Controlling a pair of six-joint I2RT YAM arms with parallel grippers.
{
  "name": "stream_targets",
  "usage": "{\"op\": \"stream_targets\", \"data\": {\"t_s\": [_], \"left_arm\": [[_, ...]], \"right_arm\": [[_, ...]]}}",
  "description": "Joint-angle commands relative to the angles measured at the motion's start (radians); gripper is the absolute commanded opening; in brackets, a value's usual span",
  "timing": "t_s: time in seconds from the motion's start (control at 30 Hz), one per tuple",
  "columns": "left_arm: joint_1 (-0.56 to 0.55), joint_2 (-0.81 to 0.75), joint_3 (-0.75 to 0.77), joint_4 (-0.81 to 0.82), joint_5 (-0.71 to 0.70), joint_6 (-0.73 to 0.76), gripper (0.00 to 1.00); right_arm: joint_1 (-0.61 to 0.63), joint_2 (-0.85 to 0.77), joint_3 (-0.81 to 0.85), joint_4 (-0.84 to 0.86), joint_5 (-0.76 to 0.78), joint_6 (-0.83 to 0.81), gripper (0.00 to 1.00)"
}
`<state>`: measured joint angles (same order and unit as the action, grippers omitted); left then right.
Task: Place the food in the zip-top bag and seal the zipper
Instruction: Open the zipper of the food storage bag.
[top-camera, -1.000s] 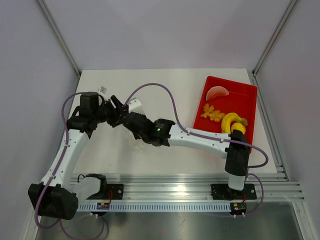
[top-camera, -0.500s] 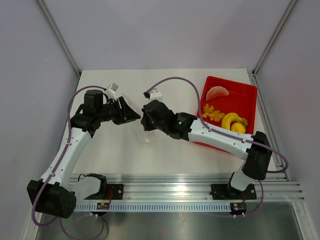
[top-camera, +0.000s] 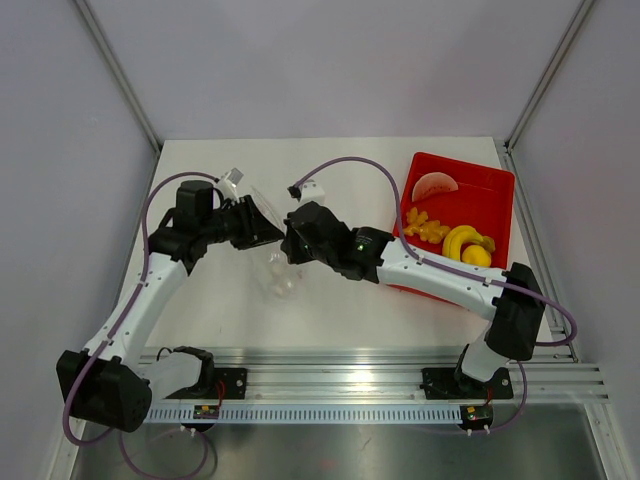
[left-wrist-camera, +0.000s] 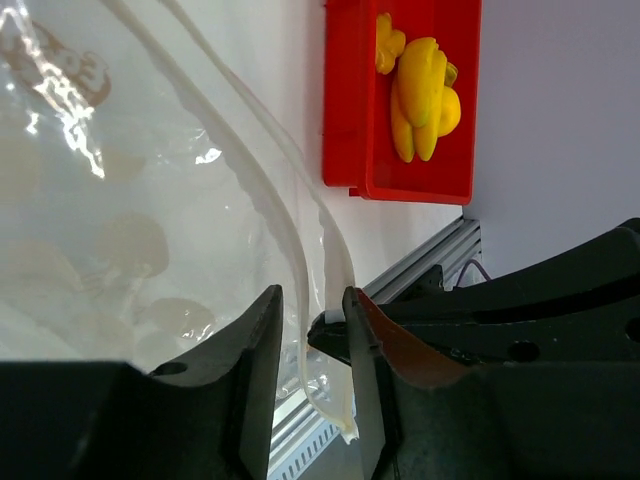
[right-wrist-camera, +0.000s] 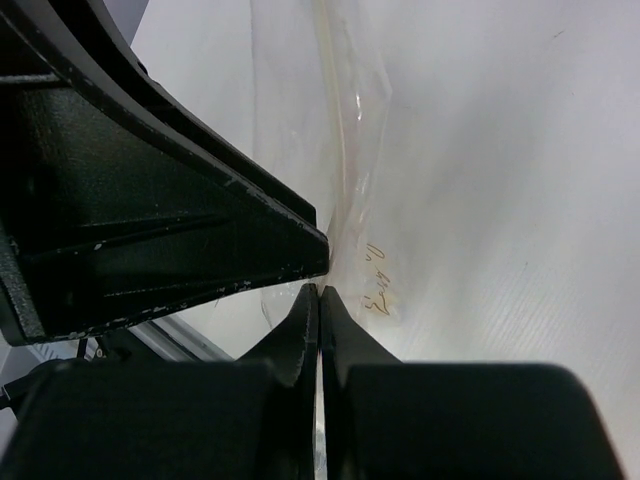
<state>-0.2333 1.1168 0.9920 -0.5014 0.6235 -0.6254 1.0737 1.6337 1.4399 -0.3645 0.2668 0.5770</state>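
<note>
While the right gripper (right-wrist-camera: 318, 297) clamps the zip-top bag (left-wrist-camera: 120, 200), we can't tell whether the left gripper (left-wrist-camera: 310, 305) grips it; the right arm (top-camera: 440, 275) overlaps the red tray (top-camera: 492, 200).

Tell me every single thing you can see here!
table: one, white, under everything
tray: one, red, far right of the table
watermelon slice: one, pink-red, far end of the tray
knobbly pieces: small cluster, orange-yellow, tray's left side
banana: one, yellow, in the tray
lump: one, yellow, beside the banana
zip-top bag: one, clear, between the grippers
rail: one, silver, near edge
arms: two, white and black
left gripper: black, apart around the bag's edge
right gripper: black, shut on the bag
</note>
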Motion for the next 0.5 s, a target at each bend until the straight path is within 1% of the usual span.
{"op": "stream_targets", "data": {"t_s": [0.0,0.03,0.1,0.2,0.3,0.37,0.47], "left_arm": [[-0.008,0.009,-0.004,0.038,-0.040,-0.003,0.34],[-0.008,0.008,-0.006,0.038,-0.050,-0.008,0.32],[-0.008,-0.002,-0.015,0.044,-0.073,-0.017,0.25],[-0.008,-0.026,-0.026,0.057,-0.103,-0.030,0.18],[-0.008,-0.022,-0.027,0.063,-0.096,-0.030,0.03],[-0.008,-0.014,-0.030,0.061,-0.087,-0.030,0.02],[-0.008,-0.014,-0.044,0.073,-0.085,-0.039,0.07]], "right_arm": [[0.005,-0.051,0.005,0.038,-0.012,0.014,0.00],[0.006,-0.051,0.004,0.036,-0.012,0.014,0.00],[0.006,-0.057,0.002,0.035,-0.005,0.015,0.00],[0.006,-0.064,-0.006,0.035,0.002,0.017,0.00],[0.006,-0.064,-0.010,0.036,0.003,0.018,0.00],[0.005,-0.063,-0.013,0.036,0.002,0.020,0.00],[0.006,-0.060,-0.012,0.038,-0.004,0.015,0.00]]}}
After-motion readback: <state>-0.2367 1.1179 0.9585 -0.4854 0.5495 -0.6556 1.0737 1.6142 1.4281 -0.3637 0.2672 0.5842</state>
